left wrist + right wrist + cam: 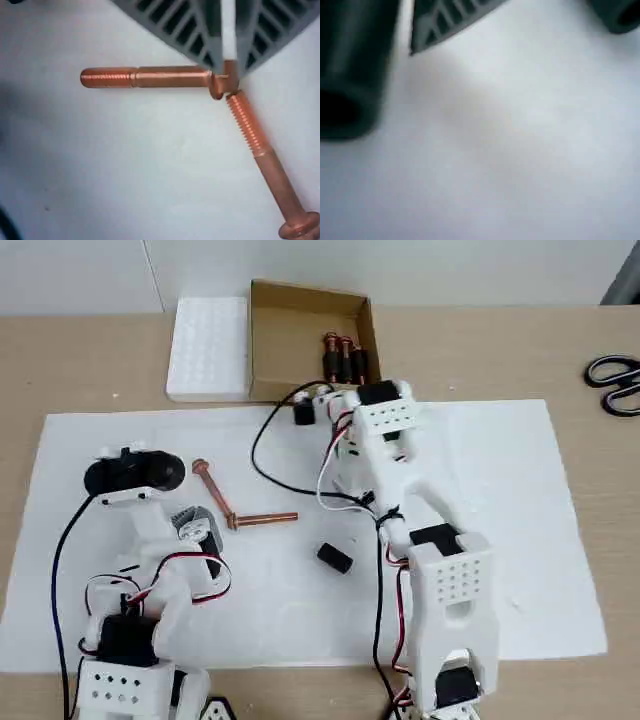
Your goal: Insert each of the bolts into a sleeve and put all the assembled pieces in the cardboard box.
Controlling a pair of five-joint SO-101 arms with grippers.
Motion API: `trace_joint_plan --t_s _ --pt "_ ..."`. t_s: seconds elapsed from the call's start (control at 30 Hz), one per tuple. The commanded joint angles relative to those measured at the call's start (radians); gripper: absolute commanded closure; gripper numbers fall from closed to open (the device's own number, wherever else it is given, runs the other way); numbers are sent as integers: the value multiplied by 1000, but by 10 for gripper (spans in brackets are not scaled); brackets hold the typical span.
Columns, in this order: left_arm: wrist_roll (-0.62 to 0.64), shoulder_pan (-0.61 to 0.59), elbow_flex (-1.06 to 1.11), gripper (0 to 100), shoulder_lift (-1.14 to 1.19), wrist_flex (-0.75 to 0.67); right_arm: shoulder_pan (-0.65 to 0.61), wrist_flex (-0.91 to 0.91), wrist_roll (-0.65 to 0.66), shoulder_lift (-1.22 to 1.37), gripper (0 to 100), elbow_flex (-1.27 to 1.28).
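My left gripper (227,62) is pressed nearly together on the head of the level bolt (150,77). Its shank runs right from the gripper along the white sheet (500,470), and the loose sleeve (335,558) lies further right and nearer. The slanted bolt (260,150) meets that head with its threaded tip and lies off far-left. The left wrist view shows that contact, which the high view leaves unclear. My right gripper (310,410) sits just near of the cardboard box (265,340) with a second sleeve (350,75) beside it. I cannot tell its state.
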Motion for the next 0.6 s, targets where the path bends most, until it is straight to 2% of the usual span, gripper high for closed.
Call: trace_joint_plan --t_s 0.0,0.27,0.57 --pt "-8 6 -5 994 0 2 -4 -8 38 19 824 -21" --pt "-8 6 -4 994 0 2 -41 -8 95 -116 840 -23" --pt "-9 6 -4 994 0 0 -48 12 95 -151 840 -23"
